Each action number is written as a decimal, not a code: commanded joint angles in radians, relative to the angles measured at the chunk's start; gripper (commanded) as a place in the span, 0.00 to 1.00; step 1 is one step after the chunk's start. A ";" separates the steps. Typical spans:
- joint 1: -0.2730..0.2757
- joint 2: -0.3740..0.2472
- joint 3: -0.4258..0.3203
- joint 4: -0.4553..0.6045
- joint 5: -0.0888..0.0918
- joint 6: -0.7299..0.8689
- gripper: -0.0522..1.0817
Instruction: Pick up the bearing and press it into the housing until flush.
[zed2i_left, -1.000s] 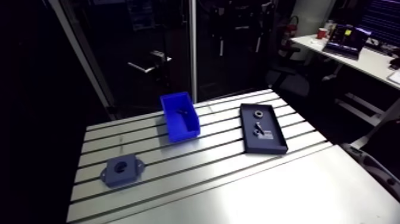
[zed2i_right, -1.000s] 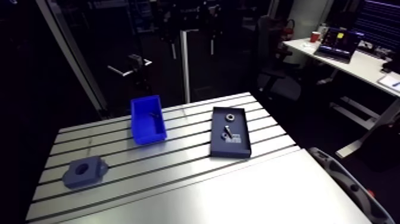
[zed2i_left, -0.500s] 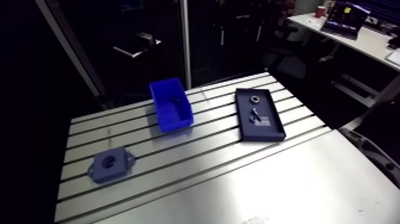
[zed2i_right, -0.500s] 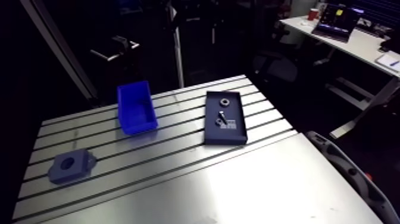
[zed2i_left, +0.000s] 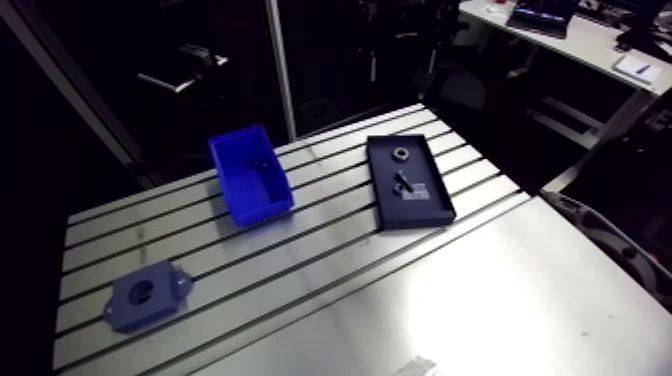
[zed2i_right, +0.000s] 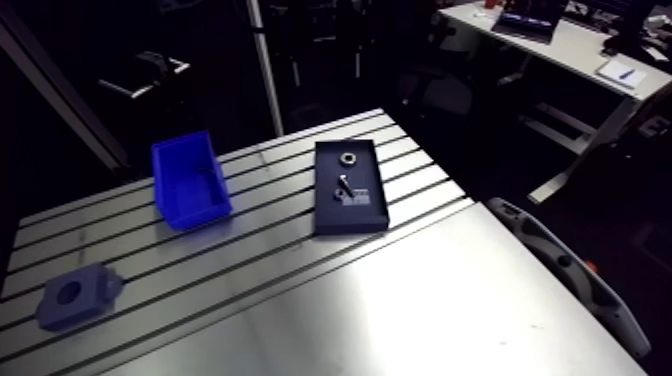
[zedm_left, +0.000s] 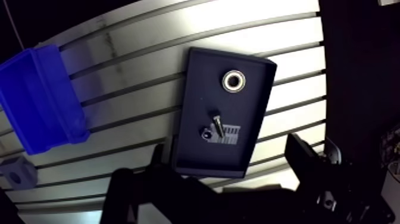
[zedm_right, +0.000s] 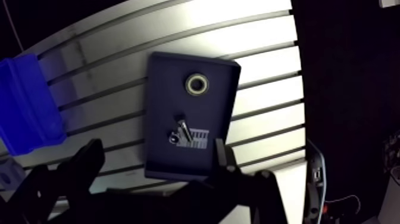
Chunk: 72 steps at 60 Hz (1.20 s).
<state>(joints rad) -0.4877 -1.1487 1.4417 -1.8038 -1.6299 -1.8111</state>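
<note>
Still unmoved: bearing (zedm_left: 234, 80) flat in black tray (zedm_left: 199, 83), only the viewpoint shifted.
Bore axis straight up; gripper (zedm_left: 226, 149) fingers spread apart, empty, over tray.

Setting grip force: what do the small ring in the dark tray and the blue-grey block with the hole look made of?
The small silvery ring-shaped bearing looks like polished steel: its rim glints bright. The blue-grey housing block is probably matte plastic: dull, no glints.

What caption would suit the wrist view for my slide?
Open end effector hovering over the dark tray that holds the bearing.
</note>
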 joint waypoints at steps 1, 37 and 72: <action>-0.016 0.037 0.018 -0.027 0.000 -0.015 0.05; -0.032 0.111 0.048 -0.129 -0.001 -0.017 0.15; -0.061 0.134 0.101 -0.192 -0.003 -0.029 0.33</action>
<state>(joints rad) -0.5426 -1.0261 1.5286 -1.9714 -1.6328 -1.8395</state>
